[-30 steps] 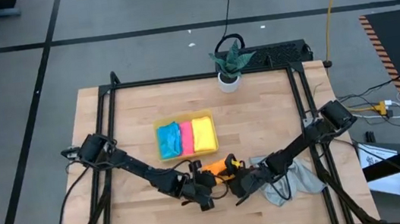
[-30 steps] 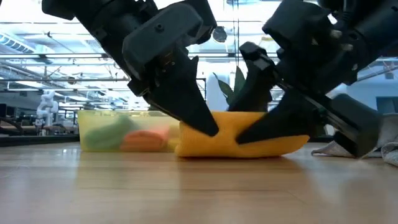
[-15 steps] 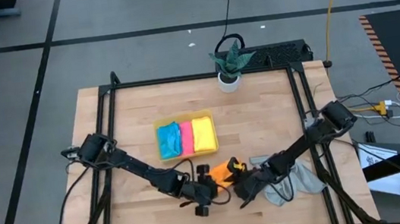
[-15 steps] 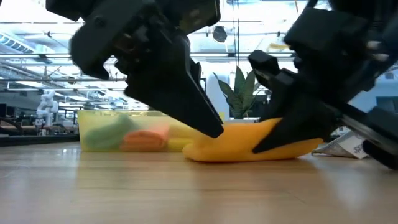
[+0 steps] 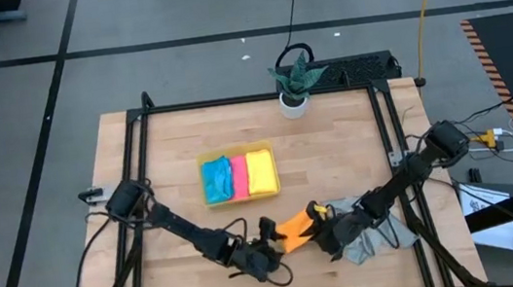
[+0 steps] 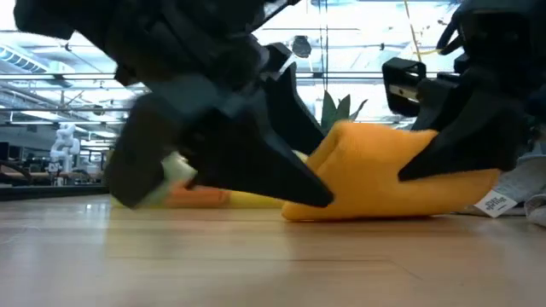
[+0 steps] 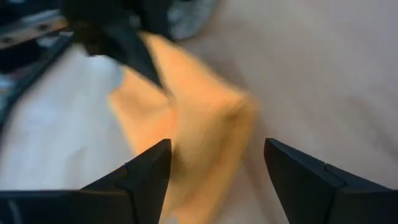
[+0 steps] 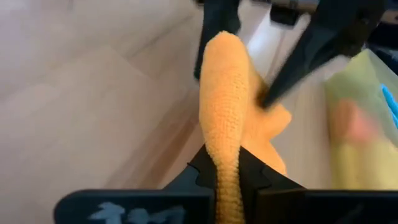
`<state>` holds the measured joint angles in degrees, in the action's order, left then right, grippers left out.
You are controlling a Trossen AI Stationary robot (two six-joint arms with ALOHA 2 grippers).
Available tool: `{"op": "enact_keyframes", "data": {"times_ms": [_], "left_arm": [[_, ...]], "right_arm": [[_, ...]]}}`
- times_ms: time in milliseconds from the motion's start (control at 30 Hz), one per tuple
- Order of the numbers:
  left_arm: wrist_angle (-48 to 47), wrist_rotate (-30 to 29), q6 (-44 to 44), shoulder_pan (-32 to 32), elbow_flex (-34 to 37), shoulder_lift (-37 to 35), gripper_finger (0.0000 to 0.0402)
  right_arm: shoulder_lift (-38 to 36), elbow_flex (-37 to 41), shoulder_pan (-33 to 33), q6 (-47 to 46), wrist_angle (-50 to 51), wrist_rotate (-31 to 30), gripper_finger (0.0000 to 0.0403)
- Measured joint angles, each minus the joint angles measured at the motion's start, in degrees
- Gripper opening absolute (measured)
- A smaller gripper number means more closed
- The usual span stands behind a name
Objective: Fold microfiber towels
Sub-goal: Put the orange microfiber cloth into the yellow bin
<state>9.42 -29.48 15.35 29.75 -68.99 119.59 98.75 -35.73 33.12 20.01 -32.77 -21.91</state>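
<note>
Tray: translucent yellow plastic tray [image 5: 205, 181] sits mid-table, behind the working area; in the low view it shows only partly behind the left arm.
Tray contents: bright blue towel [image 5: 217, 180], pink towel [image 5: 239, 176] and yellow towel [image 5: 261, 171], folded, side by side, blue toward the left arm's side.
Orange towel: orange towel [image 5: 298, 227] lies at the table's front edge zone, between the two grippers, in front of the tray and apart from it.
Grey towel: light grey towel [image 5: 378, 234] lies crumpled under the right arm, just beside the orange one.
Change, left: the left gripper [image 7: 214, 163] was clamped on the orange towel a second ago; now its fingers stand wide, the cloth between them but free of both.
Change, right: the right gripper [image 8: 226, 167], open a second ago, is now pinched tight on the orange towel's edge.
Change, towel: it lay as a flat, low bundle on the wood; its right end is now lifted and it stretches longer toward the right arm.
Look: thick, nubby pile, doubled over with a rounded fold; one end rests on the table.
Potted plant: small potted plant [image 5: 294, 78] at the table's far edge.
</note>
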Motion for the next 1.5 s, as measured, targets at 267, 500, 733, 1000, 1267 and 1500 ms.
{"op": "enact_keyframes", "data": {"times_ms": [267, 500, 733, 1000, 1267, 1500], "left_arm": [[6.80, -6.34, -0.93, -0.20, 0.00, 3.76, 0.0258], [13.35, -5.29, -5.97, -1.30, 0.00, 5.96, 0.0257], [14.21, -5.47, -14.81, -1.98, 0.02, 5.99, 0.0254], [13.51, -5.47, -16.27, -1.89, 0.02, 5.54, 0.0115], [-0.84, -0.82, -19.90, -2.14, 0.04, -3.29, 0.0021], [-23.22, 4.29, -30.90, -6.09, 0.04, -19.85, 0.0010]], "right_arm": [[-2.00, 4.09, 0.00, -0.93, -7.31, 1.27, 0.0006], [-2.00, 4.31, -0.11, -1.74, -7.44, 1.21, 0.0006], [-2.00, 4.29, -0.11, -1.79, -7.38, 1.18, 0.0006], [-2.00, 4.31, -0.13, -2.98, -7.29, 1.16, 0.0025], [-4.07, 4.31, 0.08, -3.36, -6.99, 0.16, 0.0092], [-15.02, 4.29, 2.32, -8.96, 4.13, -0.57, 0.0140]]}}
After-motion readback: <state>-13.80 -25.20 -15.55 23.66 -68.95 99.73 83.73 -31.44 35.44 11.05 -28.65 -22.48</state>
